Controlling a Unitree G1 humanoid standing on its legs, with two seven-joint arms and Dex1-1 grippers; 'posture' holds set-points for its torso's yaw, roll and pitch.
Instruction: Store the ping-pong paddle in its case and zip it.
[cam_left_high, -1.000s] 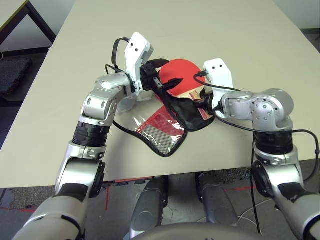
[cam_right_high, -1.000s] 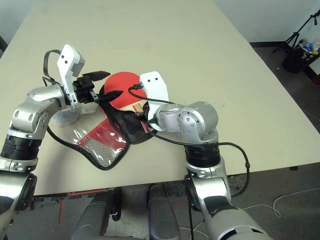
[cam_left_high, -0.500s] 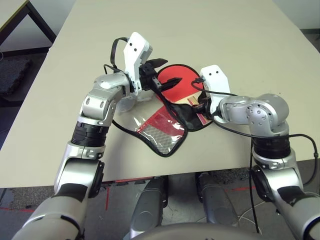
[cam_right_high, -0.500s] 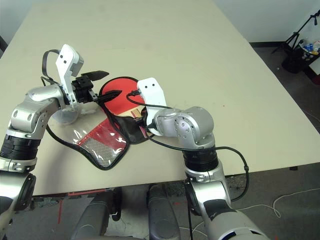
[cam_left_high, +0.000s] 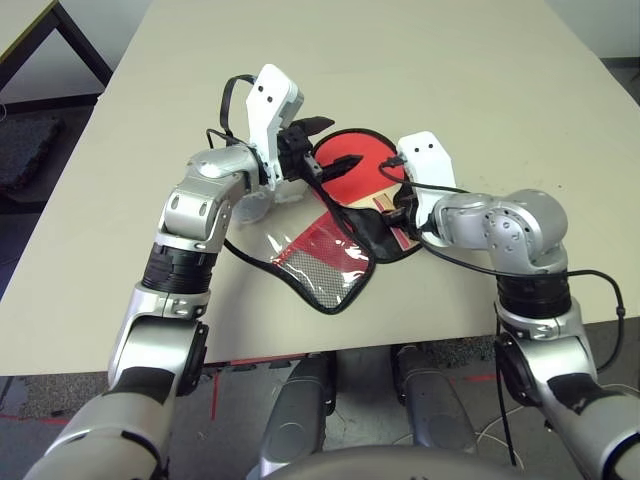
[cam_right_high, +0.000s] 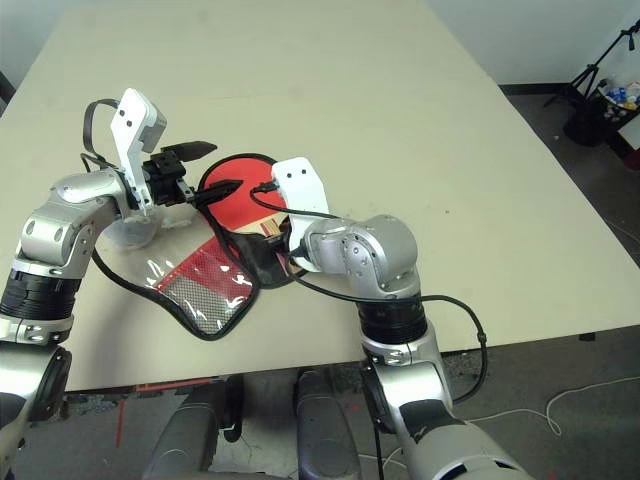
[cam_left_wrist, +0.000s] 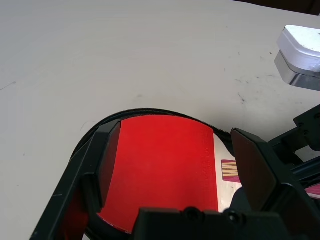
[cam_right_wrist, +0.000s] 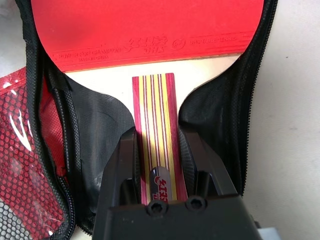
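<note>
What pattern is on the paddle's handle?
Lengthwise red and yellowish stripes on the paddle's handle, clearest in the right wrist view.

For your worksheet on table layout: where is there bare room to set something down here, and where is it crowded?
Bare: the table's far half beyond the ping-pong paddle, and its right side. Crowded: the near middle, where both arms meet over the open case.

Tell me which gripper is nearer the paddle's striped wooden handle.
Right. The right gripper clamps the striped wooden handle; the left gripper hovers open over the round red face.
</note>
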